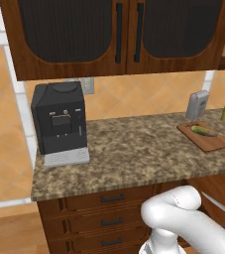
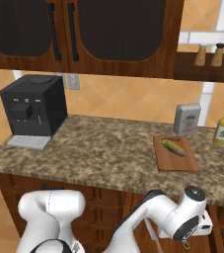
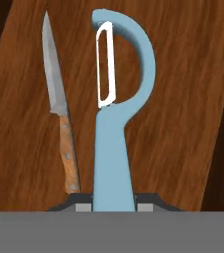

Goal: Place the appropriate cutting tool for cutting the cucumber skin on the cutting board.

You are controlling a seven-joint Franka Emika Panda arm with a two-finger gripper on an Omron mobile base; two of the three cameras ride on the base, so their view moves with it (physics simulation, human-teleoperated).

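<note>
White arm — dark joints

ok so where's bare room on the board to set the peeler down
The cutting board is bare along its near half, toward the counter's front edge. The cucumber crowds the far half, near the grey canister. The counter between coffee machine and board is bare too.

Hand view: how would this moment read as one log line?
pincer: shut on peeler | knife: beside peeler | cucumber: on cutting board

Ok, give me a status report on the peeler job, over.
Claw shut on the teal peeler handle, over a wooden surface. Knife lies close beside it, apart. Cucumber on the cutting board, room left on it.
</note>
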